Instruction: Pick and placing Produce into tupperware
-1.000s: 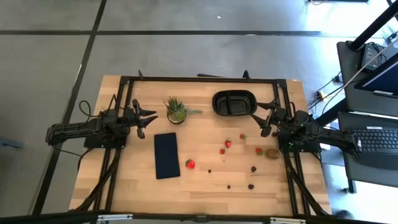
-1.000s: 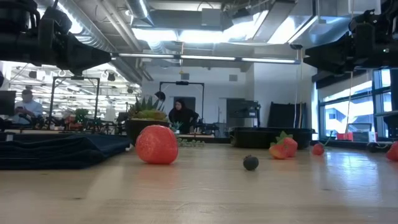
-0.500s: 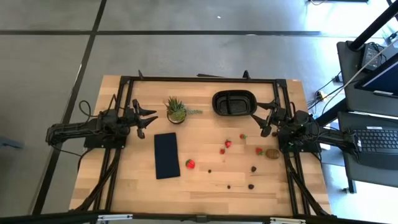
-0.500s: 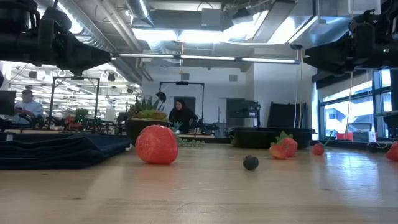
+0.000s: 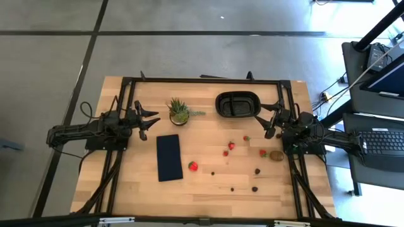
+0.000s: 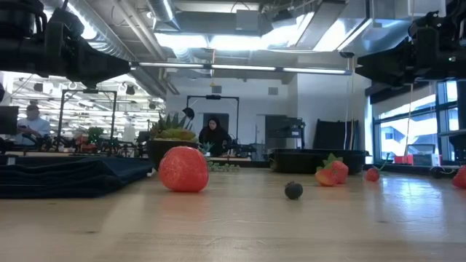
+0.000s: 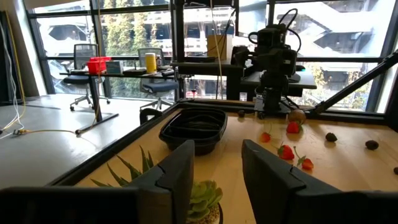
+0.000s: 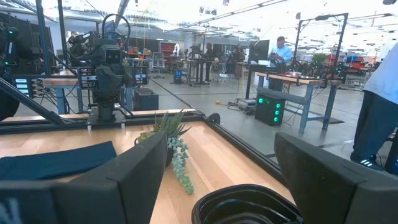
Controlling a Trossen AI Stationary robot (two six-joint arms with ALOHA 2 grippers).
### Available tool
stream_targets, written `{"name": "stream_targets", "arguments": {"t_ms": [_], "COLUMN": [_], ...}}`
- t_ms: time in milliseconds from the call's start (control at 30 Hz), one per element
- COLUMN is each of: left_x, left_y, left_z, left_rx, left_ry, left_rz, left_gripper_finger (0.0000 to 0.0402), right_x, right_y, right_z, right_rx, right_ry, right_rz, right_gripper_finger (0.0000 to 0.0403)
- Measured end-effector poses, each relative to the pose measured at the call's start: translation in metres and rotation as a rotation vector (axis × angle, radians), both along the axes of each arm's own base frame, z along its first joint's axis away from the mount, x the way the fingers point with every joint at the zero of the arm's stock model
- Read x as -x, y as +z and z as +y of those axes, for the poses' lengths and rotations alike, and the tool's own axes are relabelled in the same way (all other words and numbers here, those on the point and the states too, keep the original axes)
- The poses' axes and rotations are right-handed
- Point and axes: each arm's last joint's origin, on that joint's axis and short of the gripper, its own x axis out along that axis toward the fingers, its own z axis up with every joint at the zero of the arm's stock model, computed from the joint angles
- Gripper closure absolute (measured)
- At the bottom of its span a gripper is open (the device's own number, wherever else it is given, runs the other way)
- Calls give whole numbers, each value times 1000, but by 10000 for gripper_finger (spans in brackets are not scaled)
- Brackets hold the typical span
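The black oval tupperware (image 5: pixel 237 104) sits empty near the table's far edge, also in the left wrist view (image 7: pixel 194 128) and the right wrist view (image 8: pixel 249 204). Produce lies scattered on the wood: a red strawberry (image 5: pixel 192 166) (image 6: pixel 183 169), smaller strawberries (image 5: pixel 231 145), a brown kiwi (image 5: pixel 276 155) and tiny dark berries (image 5: pixel 257 171) (image 6: pixel 293 190). My left gripper (image 5: pixel 150 121) hovers open at the left, beside the potted plant. My right gripper (image 5: pixel 267 121) hovers open at the right, just off the tupperware's right end.
A spiky green potted plant (image 5: pixel 179 111) stands left of the tupperware. A flat dark rectangular pad (image 5: pixel 169 157) lies left of the middle. A black frame (image 5: pixel 202 80) rims the table. People and desks show in the room beyond (image 6: pixel 211 135).
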Motion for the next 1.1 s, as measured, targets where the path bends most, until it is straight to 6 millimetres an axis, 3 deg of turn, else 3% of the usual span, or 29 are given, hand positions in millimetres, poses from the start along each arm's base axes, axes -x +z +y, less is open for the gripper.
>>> {"name": "stream_targets", "arguments": {"t_ms": [1100], "left_x": [0], "left_y": [0], "left_z": [0], "left_rx": [0], "left_ry": [-1], "left_rz": [-1], "left_gripper_finger": [331], "right_x": [0], "right_y": [0], "right_z": [0], "right_rx": [0], "right_ry": [0], "right_rz": [0], "right_gripper_finger": [105]}}
